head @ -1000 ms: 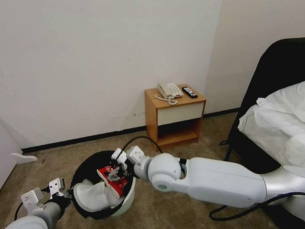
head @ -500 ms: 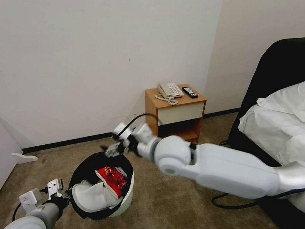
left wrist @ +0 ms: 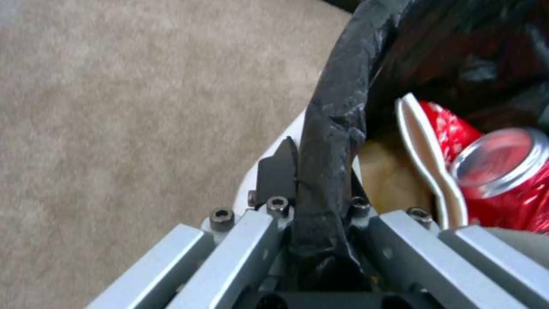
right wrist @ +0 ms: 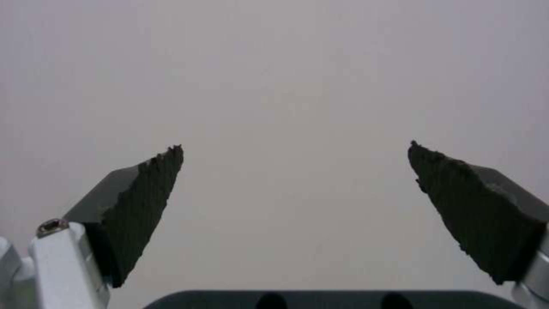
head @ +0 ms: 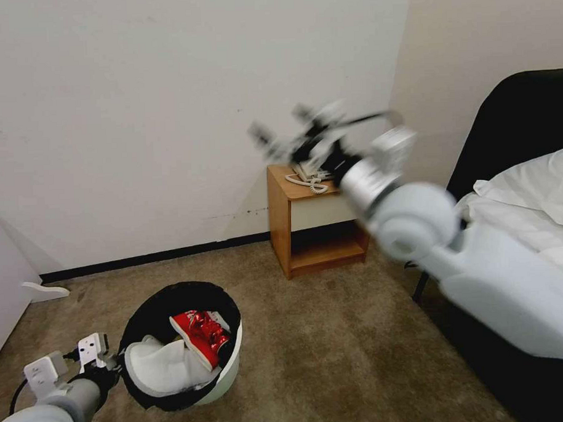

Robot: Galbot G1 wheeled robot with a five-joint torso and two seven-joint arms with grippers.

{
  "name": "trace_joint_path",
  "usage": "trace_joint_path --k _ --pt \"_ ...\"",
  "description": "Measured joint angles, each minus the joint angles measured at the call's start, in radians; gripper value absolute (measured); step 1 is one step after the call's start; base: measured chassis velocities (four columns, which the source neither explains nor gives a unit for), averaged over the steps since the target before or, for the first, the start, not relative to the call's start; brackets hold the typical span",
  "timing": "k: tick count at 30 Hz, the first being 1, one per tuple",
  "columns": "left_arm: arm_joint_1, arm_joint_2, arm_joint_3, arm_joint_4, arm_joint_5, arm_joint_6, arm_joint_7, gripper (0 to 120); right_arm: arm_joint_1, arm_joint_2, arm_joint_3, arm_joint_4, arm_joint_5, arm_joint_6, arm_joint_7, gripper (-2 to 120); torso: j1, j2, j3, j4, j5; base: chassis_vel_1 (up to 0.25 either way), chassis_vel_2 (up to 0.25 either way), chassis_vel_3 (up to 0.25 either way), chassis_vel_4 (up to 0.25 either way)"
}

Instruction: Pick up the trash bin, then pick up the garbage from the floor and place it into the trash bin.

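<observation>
L tool clamped on trash bin rim

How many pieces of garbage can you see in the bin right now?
3 visible: a white slipper on the left pincer side of the trash bin, a red snack packet leaning against it, and a red can beside that. More may lie hidden beneath.

This looks like a hotel bedroom. A bed with white linen stands beside a wooden nightstand on brown carpet. A corded phone sits on the nightstand.
</observation>
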Motion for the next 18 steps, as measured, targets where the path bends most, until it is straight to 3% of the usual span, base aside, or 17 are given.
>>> trace_joint_path --k 9,12,18 --pt "0.011 0.023 -0.003 0.036 -0.093 0.0 -0.049 1 -0.07 -0.048 0.25 0.006 0.013 0.031 0.016 100 0.0 0.0 0.0 0.0008 0.0001 0.0 0.0 0.0 0.0" --pt "-0.004 0.044 0.012 0.086 -0.14 0.0 -0.071 1 -0.167 -0.104 0.363 0.034 0.01 0.03 0.021 100 0.0 0.0 0.0 0.0 -0.0002 0.0 0.0 0.0 0.0" --pt "-0.03 0.062 0.034 0.15 -0.167 0.0 -0.084 1 -0.273 -0.136 0.449 0.063 0.006 0.022 0.039 100 0.0 0.0 0.0 0.0004 -0.0003 0.0 0.0 0.0 0.0"
